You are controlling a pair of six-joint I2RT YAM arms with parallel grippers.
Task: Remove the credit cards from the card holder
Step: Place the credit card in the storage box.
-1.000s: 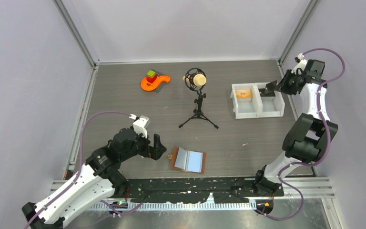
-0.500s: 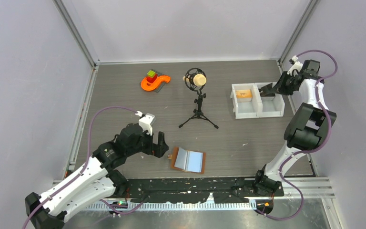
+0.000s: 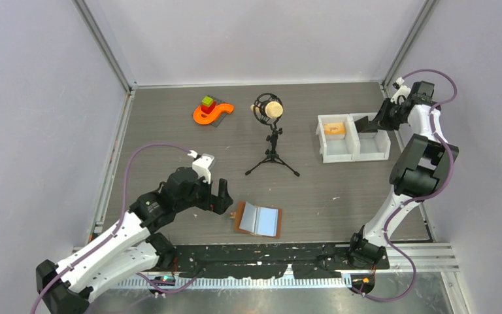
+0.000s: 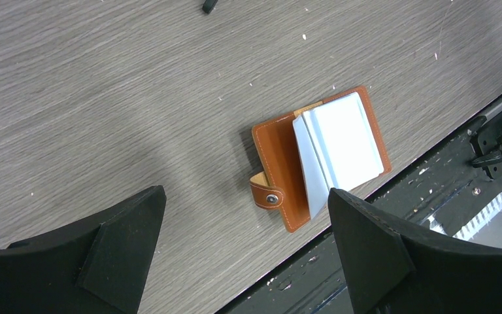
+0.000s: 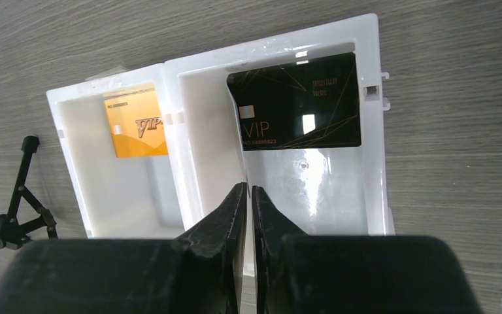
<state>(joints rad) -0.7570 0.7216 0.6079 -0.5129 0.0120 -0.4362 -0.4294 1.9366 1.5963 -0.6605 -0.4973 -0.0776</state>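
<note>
White two-compartment bin (image 3: 354, 157) sat just below right hand (image 3: 365, 123). Microphone on tripod (image 3: 271, 139), orange S-shaped toy (image 3: 209, 114) stood well beyond left hand (image 3: 214, 198).

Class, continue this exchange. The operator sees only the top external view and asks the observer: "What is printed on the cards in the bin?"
Observer: Both read VIP: the orange card in the bin's left compartment, the black card in its right.
Operator: Is the right gripper holding anything?
Observer: The right gripper is barely open, a thin dark card between its fingertips.
Operator: How does the holder fasten?
Observer: The holder's tab carries a metal snap.
</note>
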